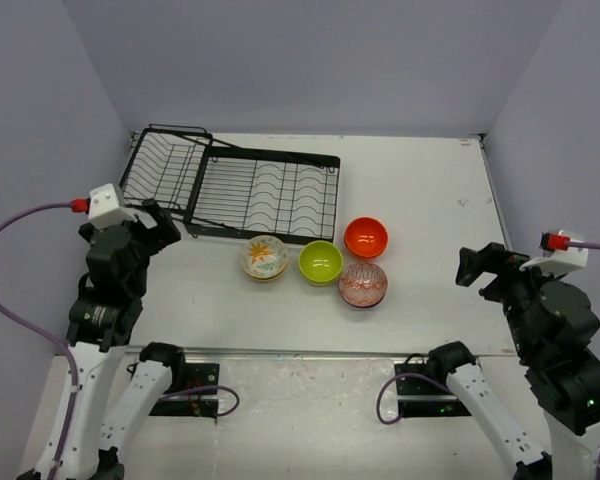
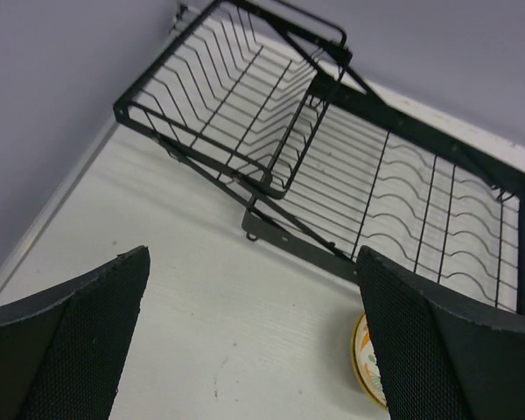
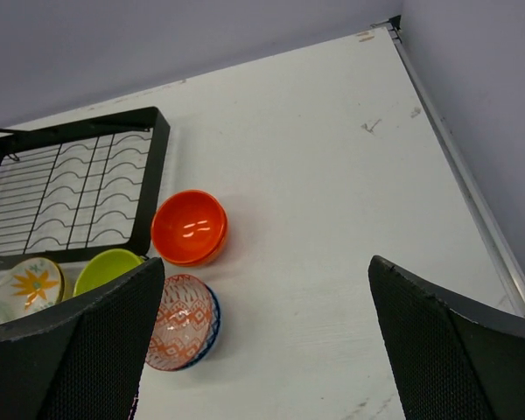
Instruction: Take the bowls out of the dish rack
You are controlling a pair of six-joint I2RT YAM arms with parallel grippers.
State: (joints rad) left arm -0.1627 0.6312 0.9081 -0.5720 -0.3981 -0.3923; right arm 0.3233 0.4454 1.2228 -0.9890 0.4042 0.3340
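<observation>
The black wire dish rack stands empty at the back left; it also shows in the left wrist view. On the table in front of it sit a cream floral bowl, a lime green bowl, an orange bowl and a red-patterned bowl with a blue outside. The right wrist view shows the orange bowl, the red-patterned bowl, the green bowl and the floral bowl. My left gripper is open and empty near the rack's front left corner. My right gripper is open and empty, right of the bowls.
The white table is boxed in by grey walls at the back and both sides. A metal rail runs along its near edge. The table's right edge strip shows in the right wrist view.
</observation>
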